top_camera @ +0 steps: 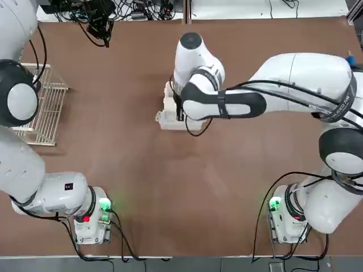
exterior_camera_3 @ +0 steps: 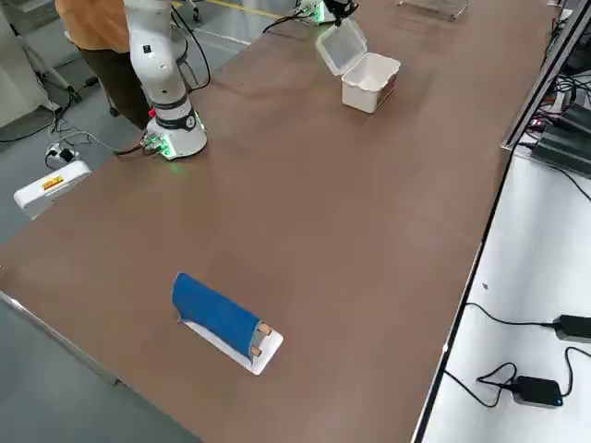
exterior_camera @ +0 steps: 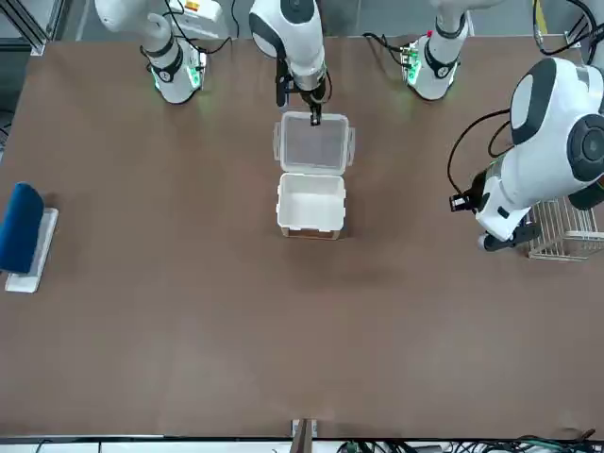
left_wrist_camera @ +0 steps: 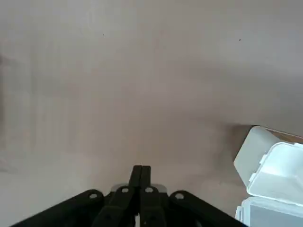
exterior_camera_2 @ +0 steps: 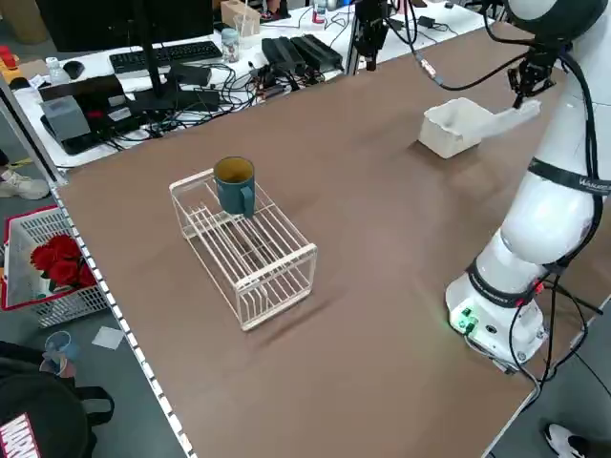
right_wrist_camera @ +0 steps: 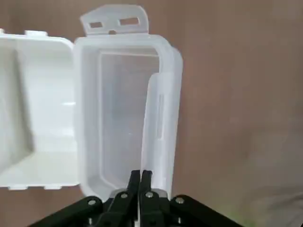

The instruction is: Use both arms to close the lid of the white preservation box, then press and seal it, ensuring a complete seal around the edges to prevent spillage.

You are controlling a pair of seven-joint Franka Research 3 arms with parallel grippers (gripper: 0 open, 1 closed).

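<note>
- Right tool (right_wrist_camera: 140, 176), fingers pressed together and empty, sits at the free edge of the open lid (exterior_camera: 314, 143); pushing off-centre could skew it.
- Box (exterior_camera: 310, 204) stands mid-table, unbraced; it may slide.
- Left tool (left_wrist_camera: 141, 171), pressed together, is parked near the wire rack (top_camera: 42, 105), giving no support.

Left gripper (left_wrist_camera: 141, 171): fingers pressed together, nothing between them, above bare brown tabletop (left_wrist_camera: 118, 85). White box (left_wrist_camera: 279, 175) partly in view off to one side, its lid (left_wrist_camera: 251, 153) open.
</note>
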